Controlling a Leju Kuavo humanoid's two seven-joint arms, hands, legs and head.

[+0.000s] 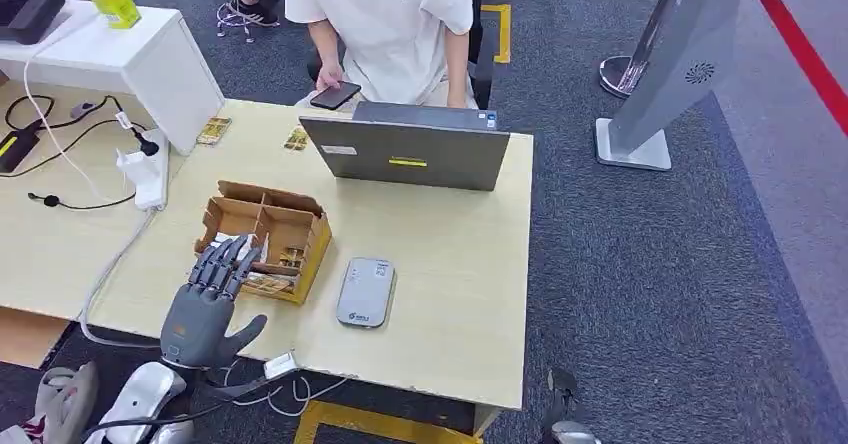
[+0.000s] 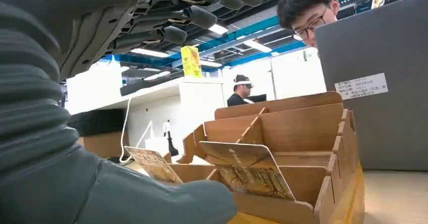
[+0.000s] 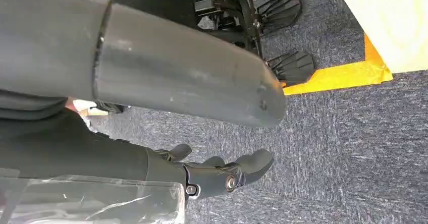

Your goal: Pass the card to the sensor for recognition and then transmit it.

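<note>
Nearest me, my left hand (image 1: 205, 309) hovers at the near edge of the pale wooden table (image 1: 440, 304), palm down, fingers stretched forward and apart with the thumb out to the side, holding nothing; its fingertips (image 1: 232, 252) reach over the near-left corner of the brown cardboard divider box (image 1: 290, 226). In the left wrist view, patterned cards (image 2: 252, 176) stand tilted in the box's near compartments, their print too small for me to read. My right hand (image 3: 222, 173) hangs beside the table over grey carpet, fingers extended open with nothing in them. Just right of the box lies the flat silver-grey card sensor (image 1: 366, 290), with a small white label and a blue logo I cannot make out. Beyond it stands an open grey laptop (image 1: 408, 152), carrying a yellow sticker and a white label with unreadable lines. A person in a white T-shirt (image 1: 385, 14) sits behind it holding a dark phone (image 1: 335, 95); the shirt's chest lettering is too small to read.
</note>
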